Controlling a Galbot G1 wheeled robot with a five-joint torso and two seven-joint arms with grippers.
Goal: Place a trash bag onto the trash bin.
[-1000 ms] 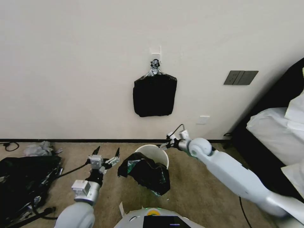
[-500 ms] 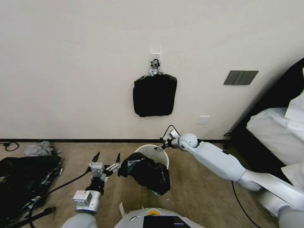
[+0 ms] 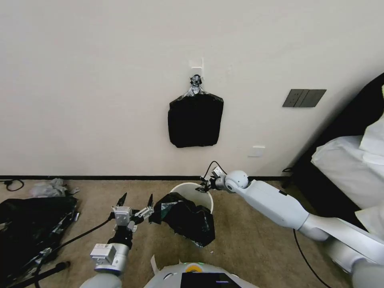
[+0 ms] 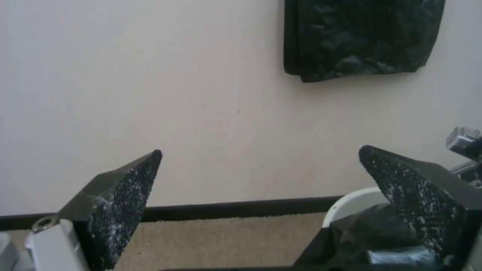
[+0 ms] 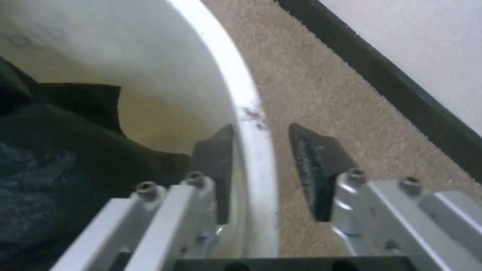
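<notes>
1. Over the last second the right gripper (image 3: 205,186) has drawn in from the right and dropped to the far right rim of the trash bin (image 3: 200,193) — its arm now lies lower and closer to the bin. In the right wrist view the jaws straddle that rim (image 5: 256,150), one inside the wall and one outside, narrowly parted and not yet pinching.
2. The left gripper (image 3: 136,200) has eased slightly nearer and to the right; it hovers wide open and empty, its right fingertip just beside the trash bag (image 3: 182,218).
3. The bag is draped over the bin's near left edge, much of it spilling down the outside onto the carpet (image 3: 248,240) — my guess is the right gripper means to steady the bin while the bag gets spread, a step still undone.
4. Around: a bundle of black bags (image 3: 195,120) hangs on the far wall, a black heap (image 3: 28,228) lies at the left, a bed (image 3: 352,160) at the right. Nothing blocks either arm.
</notes>
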